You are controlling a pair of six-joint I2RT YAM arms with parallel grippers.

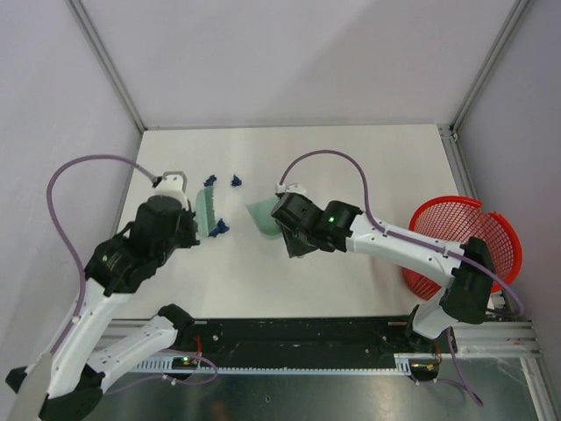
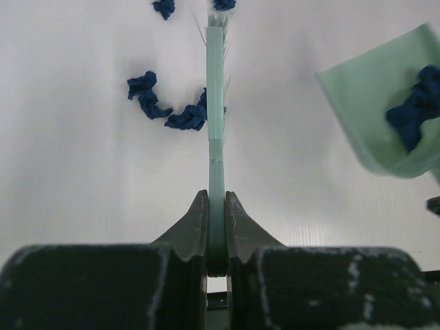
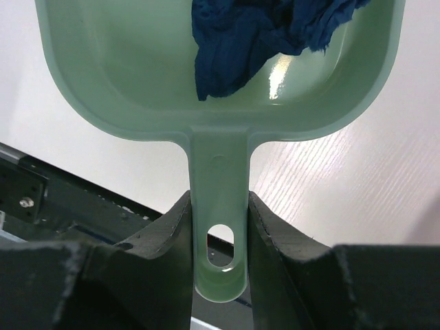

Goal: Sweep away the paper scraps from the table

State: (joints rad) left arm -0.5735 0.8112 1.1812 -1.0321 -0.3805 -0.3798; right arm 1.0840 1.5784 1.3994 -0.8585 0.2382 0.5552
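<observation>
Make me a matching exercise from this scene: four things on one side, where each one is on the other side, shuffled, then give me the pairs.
Things:
1. brush
2. dustpan
3. basket
4. loose paper scraps

Places:
A. clamped in the right gripper
B. lying on the table beside the brush
C. by the table's right edge
D. clamped in the left gripper

Pairs: 1-D, 2-A, 3-C, 4-B.
</observation>
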